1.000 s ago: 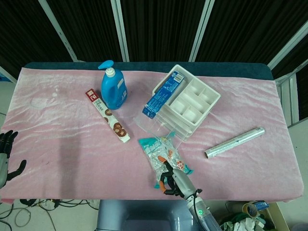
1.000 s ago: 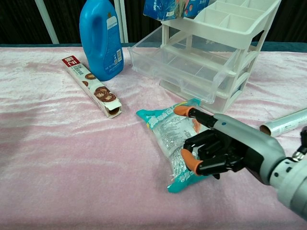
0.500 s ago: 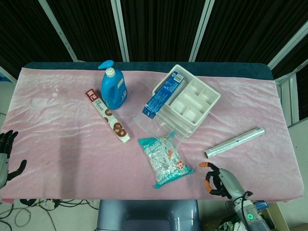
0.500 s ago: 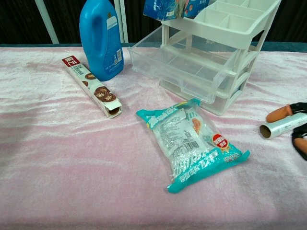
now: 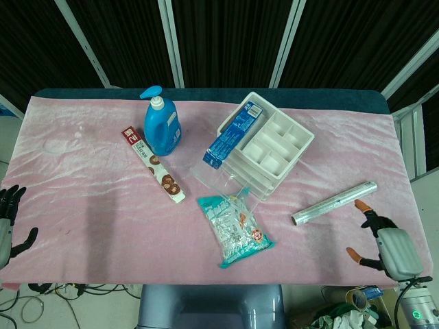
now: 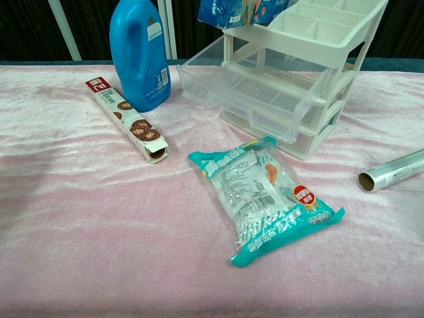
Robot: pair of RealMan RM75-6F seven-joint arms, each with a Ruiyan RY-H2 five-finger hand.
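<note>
Snack bag (image 5: 235,229) lies flat lower centre on the pink worktop (image 5: 82,178), nothing touching it. Right hand (image 5: 381,247) let go a second ago and has swung to the lower right corner, fingers apart and empty, nearest the foil roll (image 5: 334,203); gone from chest view. Bag looks released. Left hand (image 5: 8,223) unchanged at lower left edge, fingers apart, empty. Drawer unit (image 5: 267,147), blue bottle (image 5: 161,125), biscuit box (image 5: 154,164) unmoved.
</note>
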